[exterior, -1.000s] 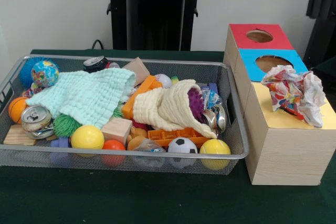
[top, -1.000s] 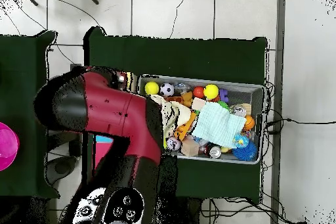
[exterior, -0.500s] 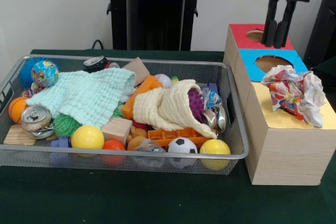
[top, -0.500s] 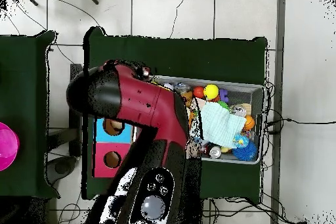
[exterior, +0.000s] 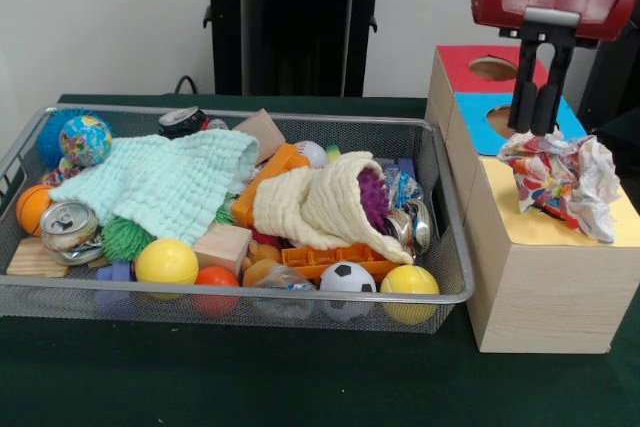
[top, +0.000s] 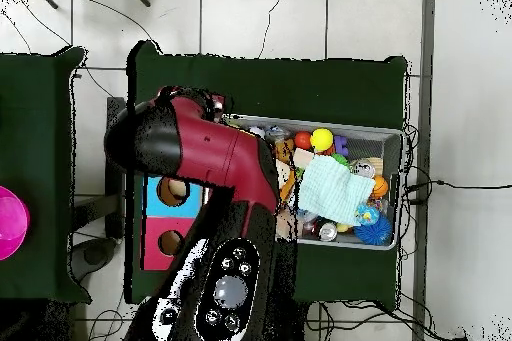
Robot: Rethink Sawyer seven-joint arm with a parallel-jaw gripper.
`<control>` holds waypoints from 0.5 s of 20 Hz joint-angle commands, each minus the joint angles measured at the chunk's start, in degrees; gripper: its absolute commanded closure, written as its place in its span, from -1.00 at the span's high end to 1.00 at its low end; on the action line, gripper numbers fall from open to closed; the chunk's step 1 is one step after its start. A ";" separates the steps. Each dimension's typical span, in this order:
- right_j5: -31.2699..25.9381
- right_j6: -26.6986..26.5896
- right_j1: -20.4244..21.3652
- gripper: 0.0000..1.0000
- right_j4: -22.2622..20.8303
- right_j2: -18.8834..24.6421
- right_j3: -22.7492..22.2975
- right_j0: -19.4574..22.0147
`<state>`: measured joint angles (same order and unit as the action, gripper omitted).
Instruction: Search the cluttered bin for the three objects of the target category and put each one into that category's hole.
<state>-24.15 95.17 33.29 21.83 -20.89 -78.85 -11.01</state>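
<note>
The cluttered bin [exterior: 100,293] of silver wire mesh lies on the green table, full of toys, and it also shows in the overhead view [top: 392,139]. To its right stand three wooden boxes with a red top [exterior: 462,59], a blue top [exterior: 478,115] and a yellow top [exterior: 535,230]. A crumpled colourful paper ball [exterior: 563,180] sits on the yellow top. My gripper [exterior: 533,129] hangs over the blue top's hole, just left of and above the paper ball, its black fingers together and holding nothing. In the overhead view the arm hides it.
In the bin lie a mint cloth [exterior: 165,182], a cream cloth [exterior: 318,209], yellow balls [exterior: 166,261], a soccer ball [exterior: 347,277], a globe ball [exterior: 85,139], a can [exterior: 68,225] and a wooden block [exterior: 222,245]. The black pedestal [exterior: 295,22] stands behind.
The arm has come into the front view from the top right and lowered from over the red top to over the blue top, close to the paper ball. The bin's contents have not moved.
</note>
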 commanded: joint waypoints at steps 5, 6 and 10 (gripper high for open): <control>2.59 10.68 -3.95 -1.00 -0.30 7.22 -1.76 -0.83; 2.95 10.74 -4.37 -1.00 -0.43 7.06 -1.78 -0.92; 2.91 11.32 -5.79 -1.00 -0.47 6.66 -3.01 -1.11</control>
<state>-23.87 95.17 31.77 21.85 -20.43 -78.84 -12.52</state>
